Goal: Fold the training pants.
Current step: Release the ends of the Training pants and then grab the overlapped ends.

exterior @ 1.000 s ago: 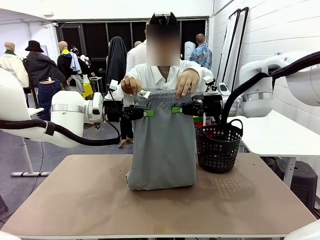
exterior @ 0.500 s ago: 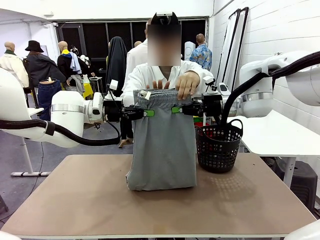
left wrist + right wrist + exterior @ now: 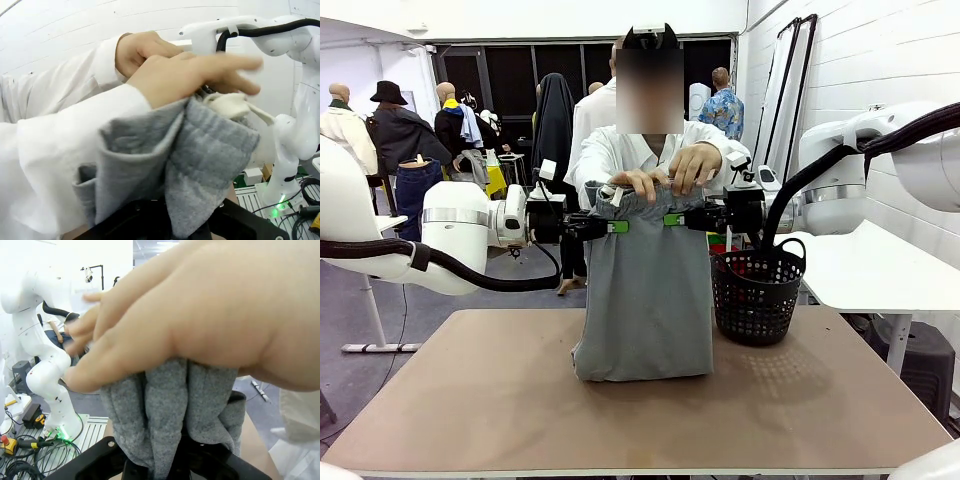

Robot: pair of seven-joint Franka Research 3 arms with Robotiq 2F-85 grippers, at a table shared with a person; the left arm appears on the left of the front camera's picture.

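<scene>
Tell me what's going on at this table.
The left gripper and right gripper hold the grey pants upright, jaws shut on the waistband's two sides; the bottom rests on the table. The person's hands pinch the waistband's top between them. A black basket stands beside the pants.
</scene>
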